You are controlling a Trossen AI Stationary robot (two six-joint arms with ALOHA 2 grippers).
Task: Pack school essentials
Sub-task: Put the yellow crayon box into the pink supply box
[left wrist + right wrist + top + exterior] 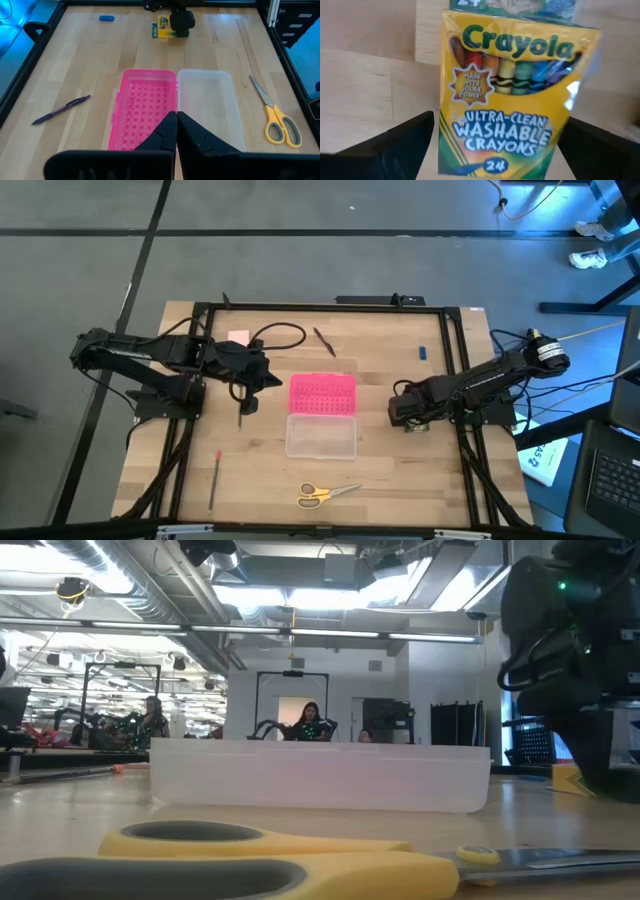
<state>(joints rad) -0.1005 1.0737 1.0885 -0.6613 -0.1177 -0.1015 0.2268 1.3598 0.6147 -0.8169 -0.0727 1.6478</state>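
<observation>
You saw two matte black jointed arms, the left gripper (262, 377) with wedge-shaped fingers (195, 140), the right arm (480, 380) capped silver, black cables trailing.

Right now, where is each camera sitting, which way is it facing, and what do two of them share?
High view: overhead, straight down on the table; both arms show, with left gripper and right gripper.
Low view: table height, looking across past the scissors to the clear case; an arm at the right edge.
Left wrist view: over its shut fingers toward the case.
Right wrist view: between its fingers at the crayon box.
The left wrist and low views share scissors and case.
</observation>
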